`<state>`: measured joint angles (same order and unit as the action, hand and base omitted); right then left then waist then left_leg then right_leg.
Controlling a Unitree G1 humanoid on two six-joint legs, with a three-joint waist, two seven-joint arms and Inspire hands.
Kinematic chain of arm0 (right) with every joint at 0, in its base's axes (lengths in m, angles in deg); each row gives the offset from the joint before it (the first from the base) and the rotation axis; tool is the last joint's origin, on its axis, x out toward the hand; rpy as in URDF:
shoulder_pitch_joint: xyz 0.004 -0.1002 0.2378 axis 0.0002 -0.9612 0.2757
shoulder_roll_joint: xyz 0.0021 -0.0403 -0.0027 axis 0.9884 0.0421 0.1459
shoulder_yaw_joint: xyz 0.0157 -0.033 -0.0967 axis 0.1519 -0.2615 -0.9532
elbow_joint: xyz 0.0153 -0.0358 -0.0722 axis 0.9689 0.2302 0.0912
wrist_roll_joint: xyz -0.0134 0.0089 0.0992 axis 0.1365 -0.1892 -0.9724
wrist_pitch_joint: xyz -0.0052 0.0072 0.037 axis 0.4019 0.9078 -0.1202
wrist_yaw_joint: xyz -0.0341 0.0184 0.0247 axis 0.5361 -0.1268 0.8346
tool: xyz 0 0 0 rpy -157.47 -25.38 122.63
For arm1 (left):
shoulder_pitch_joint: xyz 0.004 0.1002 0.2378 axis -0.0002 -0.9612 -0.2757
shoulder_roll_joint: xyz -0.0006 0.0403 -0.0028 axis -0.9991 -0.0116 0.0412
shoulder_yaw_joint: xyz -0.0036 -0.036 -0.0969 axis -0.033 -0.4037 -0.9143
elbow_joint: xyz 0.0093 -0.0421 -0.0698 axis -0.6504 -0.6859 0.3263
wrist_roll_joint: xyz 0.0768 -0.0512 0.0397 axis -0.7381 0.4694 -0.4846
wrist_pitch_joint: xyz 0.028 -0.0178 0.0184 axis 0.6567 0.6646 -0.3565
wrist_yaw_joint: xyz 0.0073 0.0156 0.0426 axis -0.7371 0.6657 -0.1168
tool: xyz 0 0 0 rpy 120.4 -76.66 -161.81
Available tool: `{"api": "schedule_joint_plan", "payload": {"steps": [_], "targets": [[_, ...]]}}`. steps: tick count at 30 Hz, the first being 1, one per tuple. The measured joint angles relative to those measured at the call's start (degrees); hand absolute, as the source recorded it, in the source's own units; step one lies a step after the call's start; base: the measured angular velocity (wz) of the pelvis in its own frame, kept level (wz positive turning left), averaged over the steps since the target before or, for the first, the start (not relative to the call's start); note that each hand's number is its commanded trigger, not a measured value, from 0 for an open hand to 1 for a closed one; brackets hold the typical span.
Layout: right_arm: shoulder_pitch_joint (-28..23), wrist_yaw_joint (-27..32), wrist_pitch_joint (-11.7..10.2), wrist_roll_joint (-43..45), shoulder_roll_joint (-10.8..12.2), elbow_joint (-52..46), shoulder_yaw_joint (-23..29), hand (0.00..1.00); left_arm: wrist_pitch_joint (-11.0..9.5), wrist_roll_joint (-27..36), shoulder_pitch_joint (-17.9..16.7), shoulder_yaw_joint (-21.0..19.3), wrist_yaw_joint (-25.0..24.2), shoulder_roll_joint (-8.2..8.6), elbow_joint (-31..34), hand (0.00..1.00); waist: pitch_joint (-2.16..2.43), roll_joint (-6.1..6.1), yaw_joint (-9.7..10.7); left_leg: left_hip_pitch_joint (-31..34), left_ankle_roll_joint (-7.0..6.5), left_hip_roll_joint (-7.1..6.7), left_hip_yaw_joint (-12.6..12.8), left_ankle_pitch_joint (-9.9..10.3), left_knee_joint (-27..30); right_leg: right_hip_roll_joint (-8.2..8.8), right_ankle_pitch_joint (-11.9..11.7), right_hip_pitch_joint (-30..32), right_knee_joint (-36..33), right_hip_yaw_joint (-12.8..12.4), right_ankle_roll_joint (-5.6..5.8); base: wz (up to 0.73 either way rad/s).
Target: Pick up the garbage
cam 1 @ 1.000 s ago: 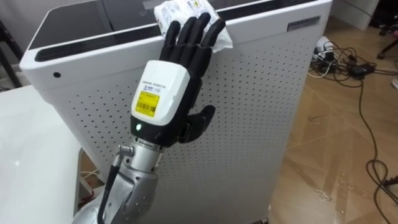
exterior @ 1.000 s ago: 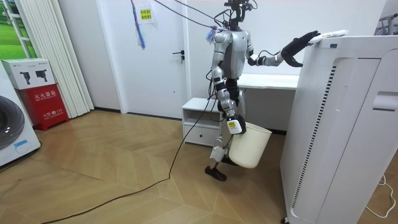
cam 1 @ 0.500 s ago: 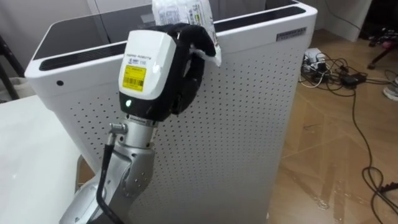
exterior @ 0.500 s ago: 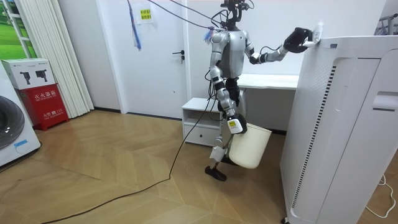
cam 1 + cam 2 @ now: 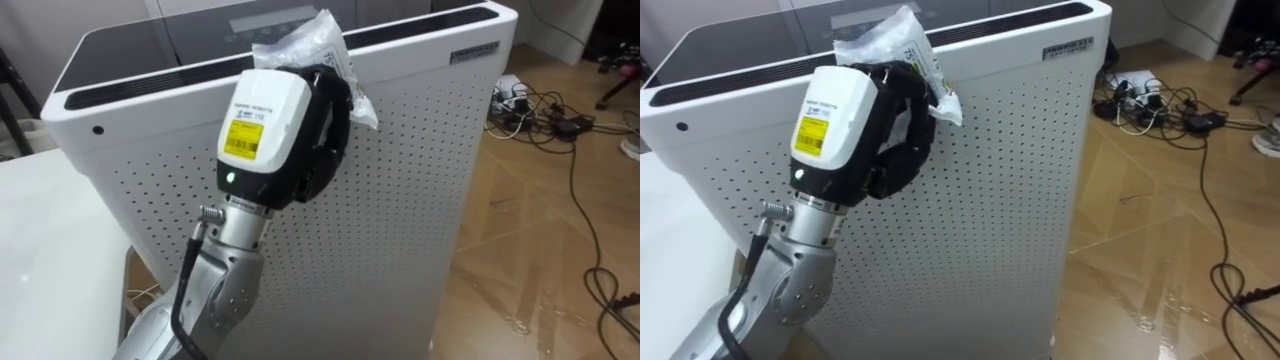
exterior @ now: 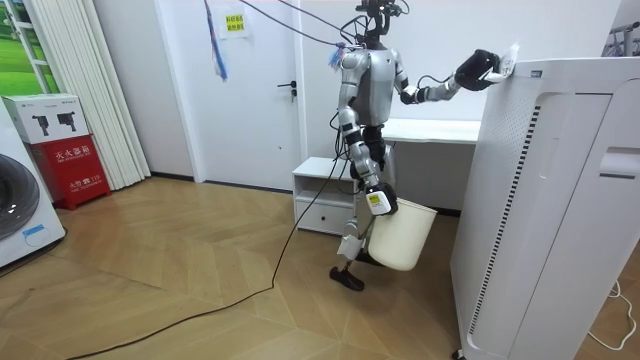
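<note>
My left hand (image 5: pixel 285 130) is up in the upper middle of the frame, its back turned to me, at the top front edge of the tall white air purifier (image 5: pixel 420 210). My fingers are curled in tight around the crumpled clear wrapper (image 5: pixel 300 38). This is the garbage I am after, and its crinkled end sticks up above my knuckles. The wrapper sits right at the lip of the purifier's top, so I came at it from the front, where I could close on it against the edge. I judge the grip good, though I cannot tell whether the wrapper has cleared the top or touches it.

In the room view I stand between the white table (image 6: pixel 430 130) and the purifier, with that arm stretched high toward the frame's upper right. Low in the middle of that view, my right hand (image 6: pixel 377 203) is at the rim of the white bin (image 6: pixel 402 238), which hangs beside my leg, ready below for the drop. Next, I reckon, the wrapper comes away and down to the bin; thin plastic could slip from a loose hold.
</note>
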<state>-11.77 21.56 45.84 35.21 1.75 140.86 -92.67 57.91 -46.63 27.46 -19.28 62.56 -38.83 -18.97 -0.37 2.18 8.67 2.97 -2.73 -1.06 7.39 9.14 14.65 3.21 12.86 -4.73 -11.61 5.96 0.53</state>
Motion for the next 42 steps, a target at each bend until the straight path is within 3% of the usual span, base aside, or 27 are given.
{"api": "schedule_joint_plan", "payload": {"steps": [6, 7, 9, 12, 14, 17, 26, 31, 36, 39, 42], "targets": [[0.83, 0.58, -0.38, -1.32, 0.03, -0.09, -1.5, 1.0, -1.42, 23.77, -0.04, 0.08, -4.19, 2.46, 10.72, 1.0, -0.23, -0.36, -1.1, 0.35, 0.0, -0.3, -0.87, 0.0, 0.07, 0.2, 0.01, -0.15, 0.15, 0.82, 0.02, 0.09], [0.91, 0.6, -0.88, -1.33, 0.02, -0.08, -2.28, 1.0, -1.46, 29.65, -0.04, 0.42, -5.96, 3.16, 13.42, 1.0, -0.52, -0.86, -0.8, 0.4, -0.02, -0.52, -1.48, -0.01, 0.07, 0.31, 0.03, -0.35, 0.26, 1.45, 0.05, 0.22], [0.94, 0.39, -1.23, -1.36, 0.23, -0.08, -2.86, 1.0, -2.16, 37.29, -0.07, 1.64, -9.13, 3.86, 16.41, 1.0, -0.66, -1.14, -1.03, 0.41, -0.02, -0.66, -1.88, -0.01, 0.07, 0.41, 0.03, -0.67, 0.48, 2.09, 0.05, 0.17], [1.15, 0.3, -1.76, -1.41, 0.77, 0.28, -3.56, 1.0, -2.29, 48.71, -0.05, 4.08, -16.0, 5.7, 18.88, 1.0, -0.69, -1.24, -1.06, 0.7, -0.02, -0.83, -2.5, -0.01, 0.18, 0.57, 0.04, -0.83, 0.84, 2.58, 0.07, 0.11], [2.2, 0.31, -1.77, -1.42, 1.02, 0.39, -5.09, 1.0, -2.28, 56.08, 0.04, 5.38, -20.94, 8.04, 19.2, 1.0, -0.49, -0.99, -1.09, 1.73, -0.02, -0.7, -2.44, -0.01, 0.5, 0.55, 0.04, 0.02, 0.76, 2.58, 0.07, 0.0], [3.61, 0.2, -1.95, -1.42, 1.4, 1.88, -5.2, 1.0, -2.24, 65.57, 0.28, 6.58, -27.06, 9.4, 19.21, 1.0, -0.52, -1.05, -0.86, 2.46, -0.02, -0.56, -2.55, -0.01, 0.76, 0.26, 0.03, 0.76, -0.03, 2.86, 0.06, 0.0], [4.0, 0.83, -1.95, -0.92, 1.56, 3.11, -4.91, 1.0, -2.22, 71.4, -0.16, 6.48, -37.43, 9.26, 19.33, 1.0, -0.58, -1.42, -1.35, 3.65, -0.29, -0.61, -2.7, -0.38, 1.08, 0.75, 0.04, 2.0, -1.16, 3.58, 0.06, 0.01], [3.9, 0.23, -1.94, -0.83, 1.57, 3.57, -4.83, 1.0, -2.03, 70.92, -4.06, 6.35, -41.49, 8.9, 19.32, 1.0, -0.6, -1.7, -2.43, 3.83, -0.32, -0.59, -2.72, -0.41, 1.66, 0.55, 0.04, 1.94, -1.21, 3.56, 0.06, 0.0], [4.19, -0.57, -1.84, -0.78, 1.12, 2.41, -4.73, 1.0, -1.57, 68.52, -8.52, 5.0, -44.55, 6.97, 18.41, 1.0, -0.47, -1.68, -4.32, 5.34, -0.39, -0.56, -2.99, -0.81, 2.13, 0.32, 0.05, 3.02, -1.12, 3.72, 0.06, 0.04], [4.25, -1.39, -1.83, -0.84, 1.32, 2.46, -4.9, 1.0, -0.58, 68.1, -11.33, 4.81, -45.66, 4.65, 15.75, 1.0, -0.41, -2.01, -5.14, 6.33, -0.41, -0.72, -3.91, -1.22, 2.15, 0.34, 0.04, 3.73, -1.29, 4.43, 0.06, 0.16], [4.53, -1.69, -1.82, -0.96, 1.38, 2.49, -4.85, 1.0, 0.5, 62.58, -13.75, 4.76, -45.79, 2.81, 12.04, 1.0, -0.26, -2.0, -6.09, 7.71, -0.33, -0.76, -4.56, -1.41, 2.47, 0.43, 0.06, 5.2, -2.18, 5.28, 0.02, 0.13]]}}
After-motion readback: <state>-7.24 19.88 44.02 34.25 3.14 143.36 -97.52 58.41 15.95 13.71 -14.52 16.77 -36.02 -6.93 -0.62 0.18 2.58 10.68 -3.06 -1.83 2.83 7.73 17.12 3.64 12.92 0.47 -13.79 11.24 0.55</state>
